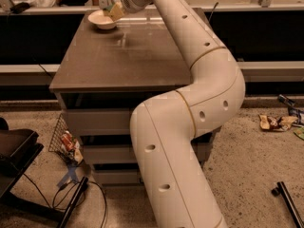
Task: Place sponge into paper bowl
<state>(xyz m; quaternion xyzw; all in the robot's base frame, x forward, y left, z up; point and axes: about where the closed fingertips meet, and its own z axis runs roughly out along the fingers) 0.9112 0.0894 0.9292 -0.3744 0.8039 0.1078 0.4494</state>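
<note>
The paper bowl, cream and shallow, stands at the far left corner of the brown table top. My gripper is at the end of the long white arm, just above the bowl's right rim. It is shut on the sponge, a pale yellow block that hangs over the bowl's right edge. The sponge's green face shows as a dark strip along its top left edge. The fingers are mostly hidden by the wrist and the sponge.
The table is a cabinet with drawers. A rail runs behind it. On the floor are a wire basket and cables at the left, a black stand at far left, and wrappers at the right.
</note>
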